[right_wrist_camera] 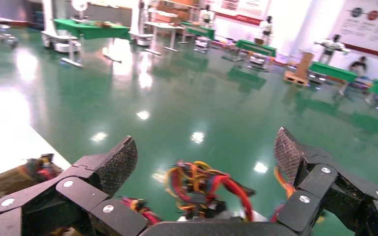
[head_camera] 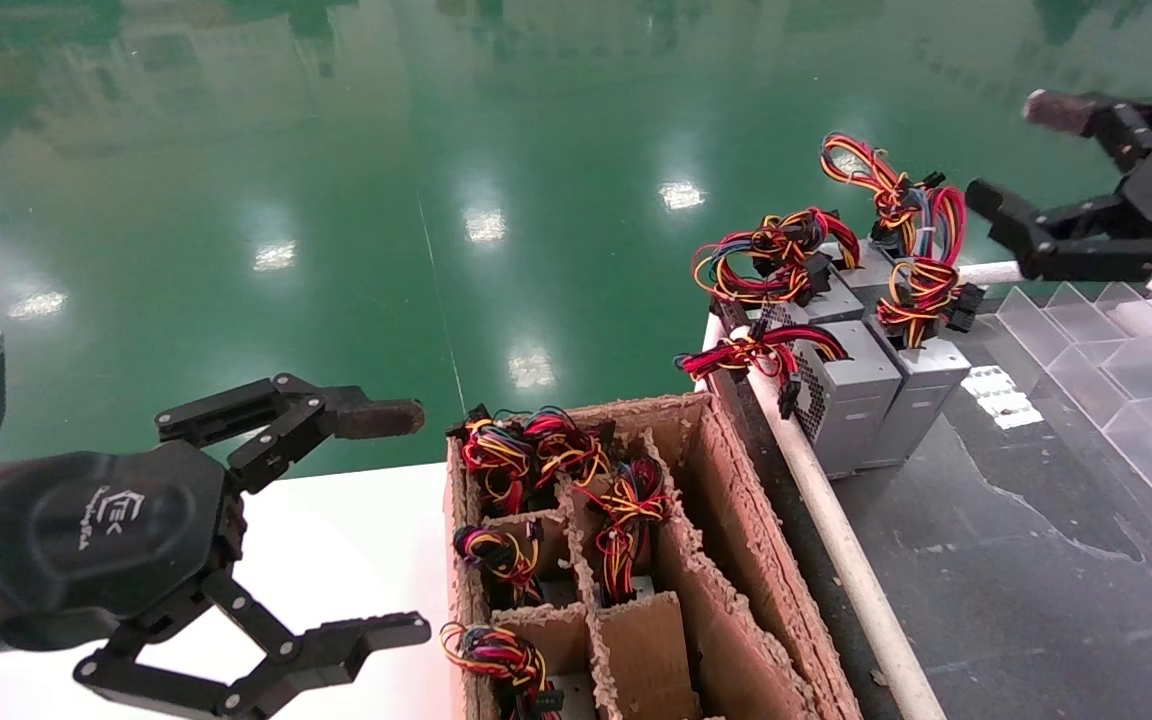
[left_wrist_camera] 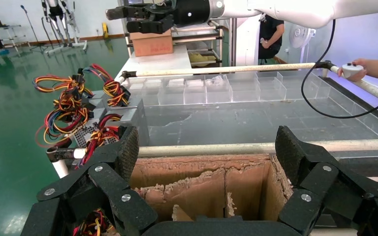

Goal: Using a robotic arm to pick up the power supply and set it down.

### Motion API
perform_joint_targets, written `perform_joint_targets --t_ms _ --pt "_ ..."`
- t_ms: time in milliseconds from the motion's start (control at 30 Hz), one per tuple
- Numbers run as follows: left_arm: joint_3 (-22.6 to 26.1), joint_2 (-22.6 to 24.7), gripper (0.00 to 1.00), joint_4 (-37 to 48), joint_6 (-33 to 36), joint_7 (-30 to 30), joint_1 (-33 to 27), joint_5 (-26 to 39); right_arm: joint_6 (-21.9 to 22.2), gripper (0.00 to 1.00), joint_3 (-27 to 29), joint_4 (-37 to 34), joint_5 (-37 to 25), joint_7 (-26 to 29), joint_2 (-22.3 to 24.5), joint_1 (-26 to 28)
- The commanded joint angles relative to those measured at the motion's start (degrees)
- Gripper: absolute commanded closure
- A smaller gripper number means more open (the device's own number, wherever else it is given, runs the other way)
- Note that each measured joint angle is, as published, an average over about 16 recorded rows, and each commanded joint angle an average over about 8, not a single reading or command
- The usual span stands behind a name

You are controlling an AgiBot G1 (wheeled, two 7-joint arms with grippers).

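The power supply stands on the right of a cluster of grey boxes on the dark table, with tall red-and-blue wire loops over yellow-orange wires. The left wrist view shows it too. My right gripper hangs open up and to the right of those loops, holding nothing. In its wrist view a red-yellow wire bundle lies beyond the spread fingers. My left gripper is open and empty over the white table, beside the cardboard crate.
The crate's compartments hold several more wired supplies. A white pipe rail runs between the crate and the dark table. Clear plastic dividers line the table's right side. A person's hand with a cabled controller is at the far edge.
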Motion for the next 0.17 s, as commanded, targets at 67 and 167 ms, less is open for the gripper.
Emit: perform_joint_targets --t_ms 67,167 --pt "0.0 0.0 0.0 0.0 0.0 0.0 0.0 0.0 -0.4 0.0 0.1 5.0 1.5 2.1 0.6 -2.8" --pt "0.0 0.0 0.0 0.0 0.0 0.0 0.0 0.0 -0.6 0.0 0.1 6.9 2.0 2.8 0.8 -3.8"
